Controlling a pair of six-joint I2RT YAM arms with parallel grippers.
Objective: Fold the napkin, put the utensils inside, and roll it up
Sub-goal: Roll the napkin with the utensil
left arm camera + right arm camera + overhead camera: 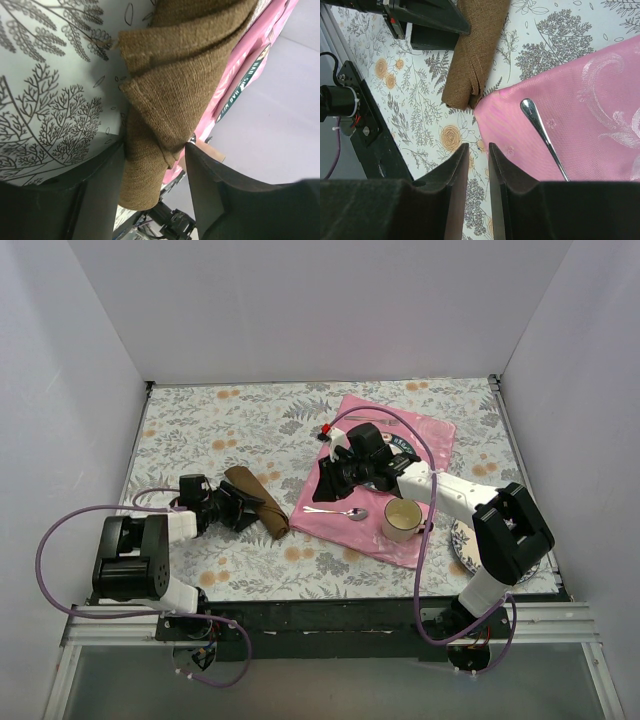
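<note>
The dark brown napkin (262,505) lies folded into a long narrow bundle on the floral table, left of the pink mat (420,430). My left gripper (243,503) is open, with one finger on each side of the napkin's near end (175,85). One finger rests against the cloth. A silver spoon (340,512) lies on the mat's left part. Its handle shows in the right wrist view (542,135). A fork shows at the mat's far edge. My right gripper (325,480) hovers over the mat's left corner. Its fingers (478,146) are nearly together and hold nothing. The napkin's end (475,55) lies ahead of them.
A cream cup (402,519) stands on the mat's near edge. A patterned plate (462,543) lies at the right, partly under the right arm. White walls close in three sides. The left gripper's fingers (430,20) show in the right wrist view.
</note>
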